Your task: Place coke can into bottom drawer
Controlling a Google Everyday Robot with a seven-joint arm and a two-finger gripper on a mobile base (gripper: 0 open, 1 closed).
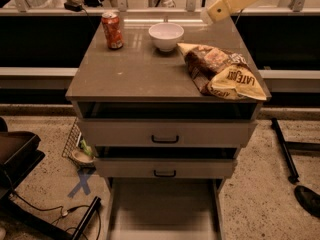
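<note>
My claw (213,13) hangs high at back right; I can't tell if spread or pressed together. coke can (112,30) stands back left on desk (135,71), near white bowl (166,35). bottom drawer (162,209) open below. Risk: reaching across, I bump bowl, tip can

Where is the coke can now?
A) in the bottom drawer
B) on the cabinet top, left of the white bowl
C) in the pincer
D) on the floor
B: the coke can stands on the cabinet top beside the white bowl; the pincer is above the back right corner, apart from it.
</note>
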